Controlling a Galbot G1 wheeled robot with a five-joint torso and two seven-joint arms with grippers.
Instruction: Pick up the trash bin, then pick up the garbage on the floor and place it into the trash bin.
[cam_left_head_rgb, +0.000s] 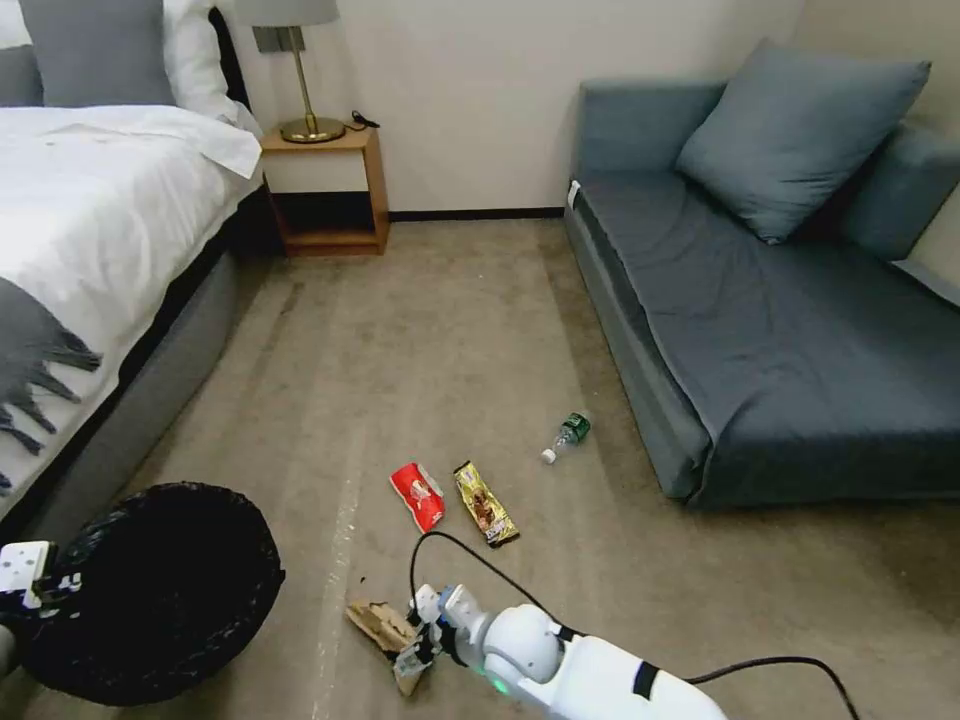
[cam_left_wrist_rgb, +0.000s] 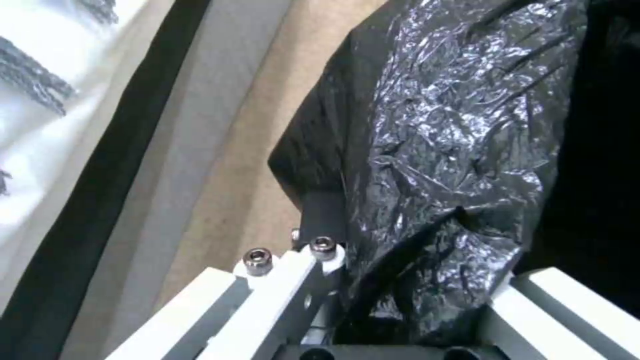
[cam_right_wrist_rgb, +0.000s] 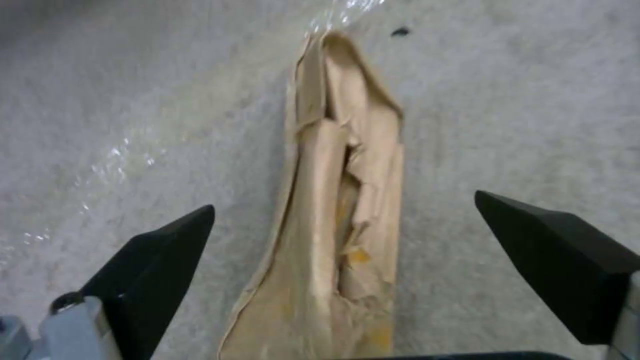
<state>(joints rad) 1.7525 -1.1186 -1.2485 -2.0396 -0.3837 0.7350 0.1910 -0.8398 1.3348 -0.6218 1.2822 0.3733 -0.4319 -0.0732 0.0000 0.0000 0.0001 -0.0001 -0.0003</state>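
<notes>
The trash bin (cam_left_head_rgb: 160, 590), lined with a crinkly black bag (cam_left_wrist_rgb: 453, 150), sits at the lower left beside the bed. My left gripper (cam_left_head_rgb: 40, 585) is shut on its rim, with bag plastic bunched between the white fingers (cam_left_wrist_rgb: 287, 280). The garbage lies on the carpet: a crumpled brown paper scrap (cam_left_head_rgb: 380, 625), a red snack packet (cam_left_head_rgb: 418, 495), a gold-brown bar wrapper (cam_left_head_rgb: 486, 503) and a small clear bottle (cam_left_head_rgb: 567, 436). My right gripper (cam_left_head_rgb: 420, 650) hangs low over the paper scrap (cam_right_wrist_rgb: 340, 210). It is open, its black fingertips (cam_right_wrist_rgb: 160, 250) on either side of the scrap.
A bed (cam_left_head_rgb: 90, 220) with white sheets runs along the left, with a wooden nightstand (cam_left_head_rgb: 325, 190) and lamp behind. A blue-grey sofa (cam_left_head_rgb: 780, 300) fills the right. A black cable (cam_left_head_rgb: 470, 560) loops from my right arm over the carpet. Open floor lies between bed and sofa.
</notes>
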